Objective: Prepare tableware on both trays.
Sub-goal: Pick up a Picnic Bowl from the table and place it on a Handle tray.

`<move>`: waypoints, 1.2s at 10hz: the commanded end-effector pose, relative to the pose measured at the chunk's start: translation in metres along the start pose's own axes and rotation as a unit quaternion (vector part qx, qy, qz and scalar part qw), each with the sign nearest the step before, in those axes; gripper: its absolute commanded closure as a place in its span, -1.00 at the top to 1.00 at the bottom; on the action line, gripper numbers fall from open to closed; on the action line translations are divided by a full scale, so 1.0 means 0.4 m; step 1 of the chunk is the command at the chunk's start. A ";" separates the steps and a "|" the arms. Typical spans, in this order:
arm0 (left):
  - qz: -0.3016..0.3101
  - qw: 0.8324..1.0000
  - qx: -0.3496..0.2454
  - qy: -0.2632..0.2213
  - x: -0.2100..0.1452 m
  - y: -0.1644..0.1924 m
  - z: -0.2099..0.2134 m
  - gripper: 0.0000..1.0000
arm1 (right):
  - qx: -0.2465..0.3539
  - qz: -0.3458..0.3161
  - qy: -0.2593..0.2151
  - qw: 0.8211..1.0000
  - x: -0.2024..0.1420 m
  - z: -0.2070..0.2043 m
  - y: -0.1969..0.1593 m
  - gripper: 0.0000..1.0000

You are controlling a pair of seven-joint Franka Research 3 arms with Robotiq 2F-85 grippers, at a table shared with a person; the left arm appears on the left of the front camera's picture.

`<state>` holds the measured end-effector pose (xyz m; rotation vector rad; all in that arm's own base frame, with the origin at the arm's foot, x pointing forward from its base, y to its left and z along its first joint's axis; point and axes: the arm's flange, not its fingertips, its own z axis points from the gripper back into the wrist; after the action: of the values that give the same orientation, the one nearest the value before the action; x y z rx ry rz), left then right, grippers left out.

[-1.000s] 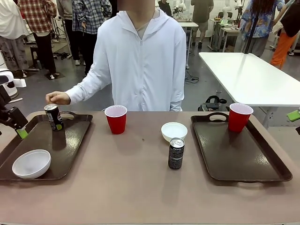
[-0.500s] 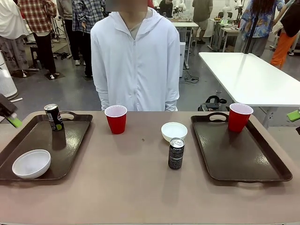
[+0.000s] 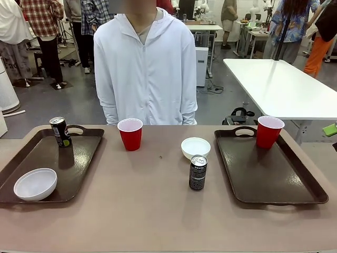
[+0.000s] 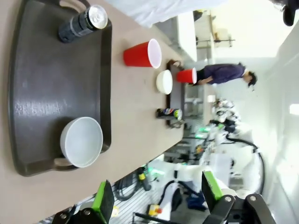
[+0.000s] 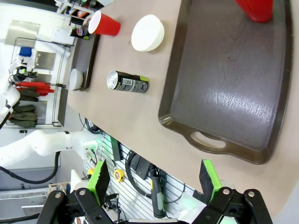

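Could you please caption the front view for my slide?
Left tray holds one can and one bowl, right tray one cup; other cup, other bowl, other can stand between.

Cams: fixed front, two rolled wrists.
Front looks to 12 across desk (image 3: 158, 211); left wrist high over left tray (image 4: 46, 84), right wrist over right tray (image 5: 224, 93); all share middle can (image 3: 198, 172).
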<state>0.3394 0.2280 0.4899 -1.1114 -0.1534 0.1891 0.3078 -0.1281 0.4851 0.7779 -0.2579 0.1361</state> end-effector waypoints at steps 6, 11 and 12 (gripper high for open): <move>0.000 1.000 0.000 0.000 0.000 0.000 0.000 1.00 | 0.010 0.004 -0.003 1.000 0.002 -0.001 0.000 1.00; 0.000 1.000 0.000 0.000 0.000 0.000 0.000 1.00 | 0.010 0.004 -0.003 1.000 0.002 -0.001 0.000 1.00; 0.000 1.000 0.000 0.000 0.000 0.000 0.000 1.00 | 0.000 0.000 0.000 1.000 0.000 0.000 0.000 1.00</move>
<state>0.3404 0.2276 0.4867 -1.0930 -0.1395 0.2002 0.3077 -0.1283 0.4851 0.7777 -0.2581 0.1354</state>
